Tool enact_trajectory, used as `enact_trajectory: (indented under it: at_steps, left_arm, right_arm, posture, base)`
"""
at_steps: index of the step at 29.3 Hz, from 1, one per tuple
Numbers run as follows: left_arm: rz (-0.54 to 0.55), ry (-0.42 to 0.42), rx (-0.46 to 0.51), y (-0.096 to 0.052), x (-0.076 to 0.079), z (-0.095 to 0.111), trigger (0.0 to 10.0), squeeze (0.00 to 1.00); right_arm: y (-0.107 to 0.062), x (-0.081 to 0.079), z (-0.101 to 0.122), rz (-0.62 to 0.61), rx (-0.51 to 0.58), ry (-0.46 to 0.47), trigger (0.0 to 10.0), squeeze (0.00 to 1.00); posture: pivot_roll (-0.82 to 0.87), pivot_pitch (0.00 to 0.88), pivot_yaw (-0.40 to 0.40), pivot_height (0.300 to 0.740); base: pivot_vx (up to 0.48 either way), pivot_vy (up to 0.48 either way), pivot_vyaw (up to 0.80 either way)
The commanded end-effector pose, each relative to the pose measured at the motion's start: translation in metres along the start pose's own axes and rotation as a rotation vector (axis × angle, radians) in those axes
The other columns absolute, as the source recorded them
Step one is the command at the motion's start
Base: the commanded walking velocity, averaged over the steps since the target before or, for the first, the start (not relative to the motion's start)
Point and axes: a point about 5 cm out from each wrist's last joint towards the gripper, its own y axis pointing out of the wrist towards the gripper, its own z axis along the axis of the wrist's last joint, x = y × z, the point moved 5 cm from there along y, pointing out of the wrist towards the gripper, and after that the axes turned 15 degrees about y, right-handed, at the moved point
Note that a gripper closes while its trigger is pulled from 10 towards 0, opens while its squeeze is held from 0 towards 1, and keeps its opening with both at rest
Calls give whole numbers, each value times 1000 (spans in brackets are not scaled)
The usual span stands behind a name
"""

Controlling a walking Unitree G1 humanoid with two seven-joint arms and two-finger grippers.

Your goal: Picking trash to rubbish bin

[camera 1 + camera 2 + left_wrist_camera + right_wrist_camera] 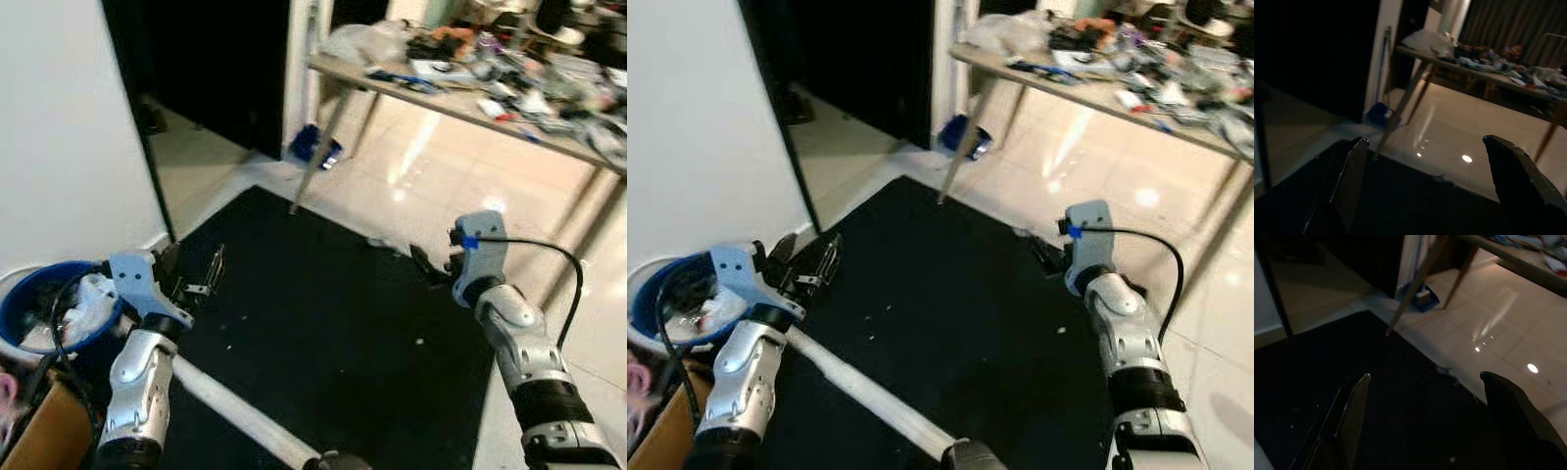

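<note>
Closest to me, a white tube (235,411) lay slantwise across the black mat (323,323), just below the robot's raised arms. The left gripper (196,269) hung over the mat's near-left edge with its fingers (1347,183) spread wide and nothing between them; the right gripper (431,264) hovered over the far right of the mat, equally wide and equally empty. Beside the left arm stood the blue rubbish bin (20,304), already holding white scraps, its rim touching a cardboard box (44,431).

What still counted as trash, I judged, were the pale specks (419,342) on the mat and a small scrap (1444,369) at its far edge, where the glossy tiles (421,166) began. Those bits looked too flat for long fingers to pinch cleanly, so a grab might have slid off or snagged the mat. The tube might have rolled underfoot. Farther off, the cluttered table (549,137) and its slanted leg (318,157) could have caught an arm, and a blue dustpan-like thing (315,147) sat by the dark doorway (211,69).
</note>
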Motion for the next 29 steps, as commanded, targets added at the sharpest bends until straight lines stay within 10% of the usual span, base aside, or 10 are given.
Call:
enact_trajectory:
  at_steps: [1,29]
  left_arm:
    - [-2,4,-21,-3,0,-5,10000,0]
    - [-52,-13,-9,-3,5,-4,10000,0]
  right_arm:
    - [0,-1,-2,1,-8,-8,10000,0]
    - [0,-4,0,10,1,-16,10000,0]
  posture:
    - [7,0,-36,740]
    - [4,0,-36,740]
  base:
    - [0,0,-800]
    - [17,0,-600]
